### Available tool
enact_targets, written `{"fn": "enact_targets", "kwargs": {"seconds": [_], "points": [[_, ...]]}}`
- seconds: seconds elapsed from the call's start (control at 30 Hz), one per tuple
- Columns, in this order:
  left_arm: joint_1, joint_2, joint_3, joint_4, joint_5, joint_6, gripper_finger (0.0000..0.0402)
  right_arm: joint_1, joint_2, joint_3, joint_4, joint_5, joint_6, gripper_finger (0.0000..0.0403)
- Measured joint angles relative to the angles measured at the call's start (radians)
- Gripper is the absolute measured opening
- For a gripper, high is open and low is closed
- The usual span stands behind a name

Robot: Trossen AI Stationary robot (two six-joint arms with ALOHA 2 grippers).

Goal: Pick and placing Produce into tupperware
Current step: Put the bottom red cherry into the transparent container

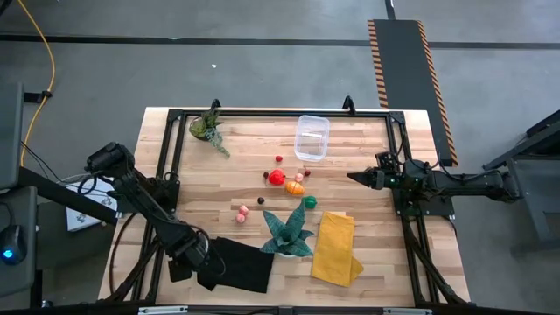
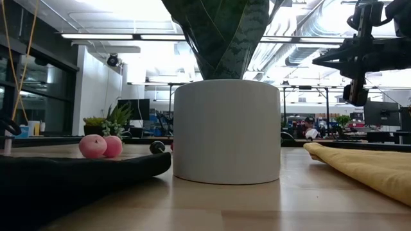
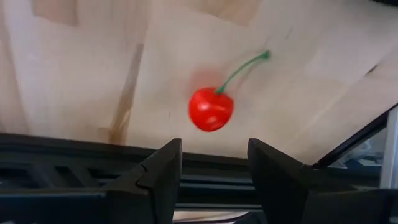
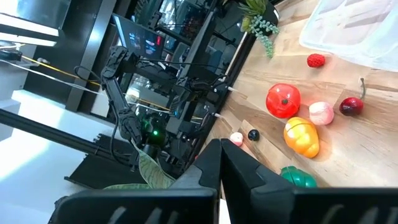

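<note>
My left gripper has its two dark fingers parted to a middling gap with nothing between them. Just ahead of that gap lies a small bright-red toy cherry with a thin green stem, resting on bare wood beyond a black frame rail. The round body sits nearer my fingers and roughly centred between them. The stem runs away from me on a slant, so the cherry's long axis points outward, not across the gap. I judge I need to move forward to reach the body and close across it, clear of the stem.

From above, my left gripper hangs far from the small clear plastic rectangular tub, beside a black cloth at the corner of the table diagonally opposite. I cannot pick out this cherry in that view.

My right gripper is pinched closed on nothing. It waits much nearer the tub, just off the tub's near right corner.

The tub looks empty. I see nothing coloured inside it. The rest of the produce lies outside on the wood just below the tub: a red tomato, an orange piece, a green piece and two pink pieces farther off.
</note>
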Motion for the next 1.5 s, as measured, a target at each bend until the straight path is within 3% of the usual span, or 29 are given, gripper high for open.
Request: {"fn": "enact_targets", "kwargs": {"seconds": [0.43,1.5], "points": [[0.003,0.012,0.0,0.034,-0.075,-0.049,0.0175,0.0,0.0,0.0,-0.005,0.0,0.023,0.0],[0.002,0.025,-0.003,0.048,-0.074,0.008,0.0175,0.0,0.0,0.0,-0.015,0.0,0.015,0.0]]}}
